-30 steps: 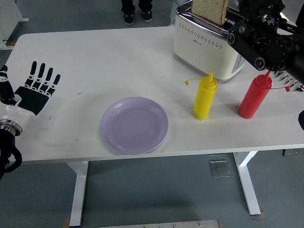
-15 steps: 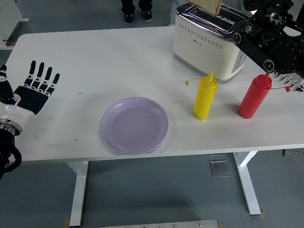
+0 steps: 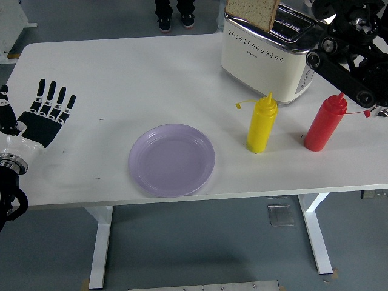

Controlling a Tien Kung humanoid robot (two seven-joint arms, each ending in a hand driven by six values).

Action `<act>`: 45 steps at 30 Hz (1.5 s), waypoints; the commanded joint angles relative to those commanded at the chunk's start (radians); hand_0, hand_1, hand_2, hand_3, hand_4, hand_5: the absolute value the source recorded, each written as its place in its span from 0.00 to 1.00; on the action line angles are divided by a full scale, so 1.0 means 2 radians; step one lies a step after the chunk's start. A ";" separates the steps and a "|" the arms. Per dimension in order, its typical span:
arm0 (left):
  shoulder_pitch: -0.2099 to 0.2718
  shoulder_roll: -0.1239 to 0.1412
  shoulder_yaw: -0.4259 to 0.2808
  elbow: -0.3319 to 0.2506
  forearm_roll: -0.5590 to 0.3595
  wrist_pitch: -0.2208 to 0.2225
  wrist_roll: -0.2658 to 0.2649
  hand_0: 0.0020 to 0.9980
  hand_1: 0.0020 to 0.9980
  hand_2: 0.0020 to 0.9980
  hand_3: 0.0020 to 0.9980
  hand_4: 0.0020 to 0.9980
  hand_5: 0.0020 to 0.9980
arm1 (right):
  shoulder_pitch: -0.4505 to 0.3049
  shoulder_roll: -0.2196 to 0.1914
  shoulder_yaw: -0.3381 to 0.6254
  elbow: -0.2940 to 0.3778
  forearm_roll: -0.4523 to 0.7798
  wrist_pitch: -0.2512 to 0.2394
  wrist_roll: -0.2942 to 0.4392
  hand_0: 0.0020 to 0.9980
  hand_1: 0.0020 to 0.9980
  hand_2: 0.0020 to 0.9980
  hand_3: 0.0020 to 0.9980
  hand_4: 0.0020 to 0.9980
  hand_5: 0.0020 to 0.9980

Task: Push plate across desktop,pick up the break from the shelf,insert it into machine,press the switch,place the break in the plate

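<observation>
Bread slice is raised above the toaster; right hand's grip is out of frame, undeterminable. Left hand is held above the surface, fingers spread, empty.

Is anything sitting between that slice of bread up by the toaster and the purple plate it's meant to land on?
Nothing visible blocks it. The bread is above the toaster; the plate lies empty, nearer and to the left. The yellow bottle stands just right of that line.

plate left of bottles, toaster behind
</observation>
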 joint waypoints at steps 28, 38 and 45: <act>-0.004 0.000 0.010 0.005 0.002 0.000 0.000 0.81 0.74 0.70 0.70 0.79 1.00 | -0.001 -0.001 -0.073 0.203 0.299 0.063 -0.063 0.29 0.41 0.38 0.40 0.16 0.00; -0.009 0.001 0.019 0.006 0.003 -0.001 0.000 0.81 0.74 0.70 0.70 0.79 1.00 | -0.007 0.030 -0.115 0.184 0.331 0.053 -0.063 0.27 0.39 0.39 0.41 0.17 0.00; -0.010 0.001 0.021 0.004 0.006 0.000 -0.001 0.81 0.74 0.70 0.70 0.79 1.00 | -0.008 0.047 -0.133 0.176 0.344 0.050 -0.066 0.26 0.39 0.39 0.41 0.17 0.00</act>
